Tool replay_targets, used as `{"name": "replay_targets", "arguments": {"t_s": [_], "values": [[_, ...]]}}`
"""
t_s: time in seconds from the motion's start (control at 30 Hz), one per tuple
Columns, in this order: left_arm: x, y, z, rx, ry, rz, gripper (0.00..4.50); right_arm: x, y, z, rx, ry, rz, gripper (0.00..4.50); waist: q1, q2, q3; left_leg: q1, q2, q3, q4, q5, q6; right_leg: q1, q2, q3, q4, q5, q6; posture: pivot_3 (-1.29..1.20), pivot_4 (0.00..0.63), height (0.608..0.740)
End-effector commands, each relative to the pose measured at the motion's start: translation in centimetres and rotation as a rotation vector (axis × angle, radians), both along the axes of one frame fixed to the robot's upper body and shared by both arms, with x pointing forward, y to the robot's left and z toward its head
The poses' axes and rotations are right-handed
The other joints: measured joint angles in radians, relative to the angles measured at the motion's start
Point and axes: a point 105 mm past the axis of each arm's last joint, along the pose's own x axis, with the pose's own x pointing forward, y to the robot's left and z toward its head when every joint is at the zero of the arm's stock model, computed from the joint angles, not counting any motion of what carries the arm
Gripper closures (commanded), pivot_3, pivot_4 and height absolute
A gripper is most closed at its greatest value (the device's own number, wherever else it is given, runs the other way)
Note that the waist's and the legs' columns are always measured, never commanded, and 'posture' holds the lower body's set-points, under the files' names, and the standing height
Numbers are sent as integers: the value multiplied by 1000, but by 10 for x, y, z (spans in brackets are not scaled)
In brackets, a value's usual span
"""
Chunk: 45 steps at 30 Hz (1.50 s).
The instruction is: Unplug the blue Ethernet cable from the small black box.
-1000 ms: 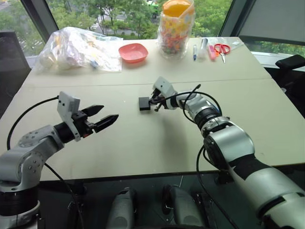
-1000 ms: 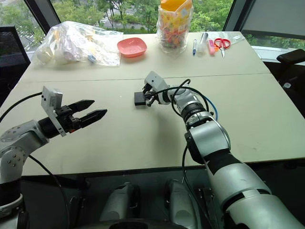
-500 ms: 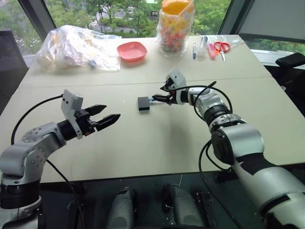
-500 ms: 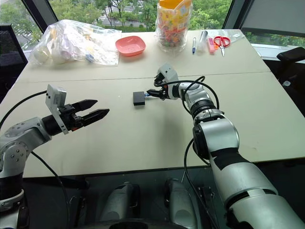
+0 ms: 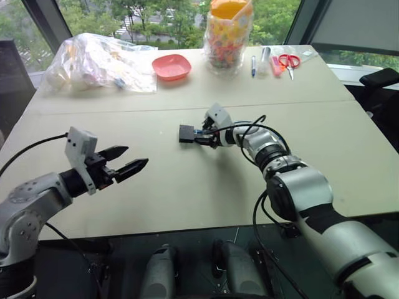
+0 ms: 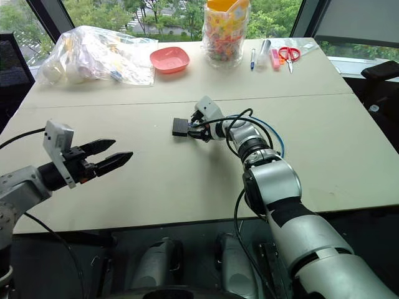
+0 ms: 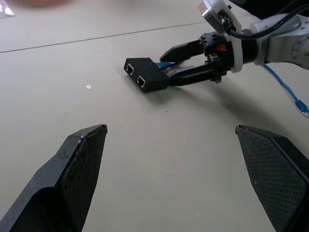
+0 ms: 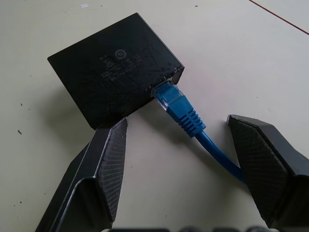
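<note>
Right wrist view: right pincer point(image 8: 176, 159) open astride blue Ethernet cable point(image 8: 181, 109); plugged into small black box point(image 8: 113, 65).

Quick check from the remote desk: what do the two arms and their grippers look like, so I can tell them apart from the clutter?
Both arms are silver-grey metal with black joint bands and loose black cables looping beside them. Each wrist carries a small white camera block. The left gripper and right gripper each end in two black, tapered fingers with a fine cross-hatched grip texture on the inner faces. A small red-orange mark sits on the right gripper's body.
</note>
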Motion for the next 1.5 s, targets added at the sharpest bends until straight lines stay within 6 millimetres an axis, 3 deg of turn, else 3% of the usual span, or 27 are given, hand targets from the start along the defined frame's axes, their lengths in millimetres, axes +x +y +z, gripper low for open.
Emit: {"name": "replay_targets", "arguments": {"t_s": [0.03,0.1,0.27,0.37,0.5,0.63,0.87,1.1,1.33,1.5], "values": [[-16,5,15,32,-42,34,27,-3,5,-11,-49,12,2,1355,-1,0,0,0,0,0,0,0,0,0,0,0,0,0,0,0,150,740],[-22,7,15,37,-32,52,27,-5,6,-14,-29,43,5,2014,-3,0,0,1,0,0,0,0,-1,1,0,0,0,0,0,0,150,740],[-26,4,11,19,-21,61,27,-12,7,-19,-9,94,47,4459,1,0,0,1,0,-1,0,-2,-3,1,0,0,-1,0,0,0,150,740],[-18,2,8,9,-17,45,27,-14,5,-20,-58,84,89,4459,1,0,0,1,0,-1,0,-2,-3,1,0,0,-2,0,0,0,150,740],[6,3,14,-55,-47,10,27,3,-2,8,-184,-151,85,4459,3,0,0,0,0,-1,-1,-2,-3,1,1,-1,-2,0,0,0,150,740],[49,11,22,-155,-72,-31,27,13,2,52,-327,-480,164,4459,12,1,1,0,-2,-1,-1,-1,-1,1,0,-1,-2,0,0,0,150,740],[120,-13,42,-287,-72,-252,27,-6,9,98,-374,-839,381,4459,2,-1,1,-4,-5,4,-1,0,1,-1,0,-1,-2,2,5,0,150,740],[151,-48,58,-368,-63,-393,27,-14,5,129,-374,-991,393,4459,-1,-1,1,-4,-4,9,-3,0,2,-3,0,0,-1,1,7,0,150,740],[160,-73,57,-345,-57,-446,27,-21,3,136,-380,-1028,393,4459,1,-1,1,-2,-4,11,-2,0,2,-3,0,1,1,0,8,0,150,740],[159,-81,62,-376,-65,-484,2251,-25,2,136,-379,-1030,384,4500,1,-1,1,-2,-4,11,-2,0,2,-3,-1,1,1,0,8,0,150,740]]}}
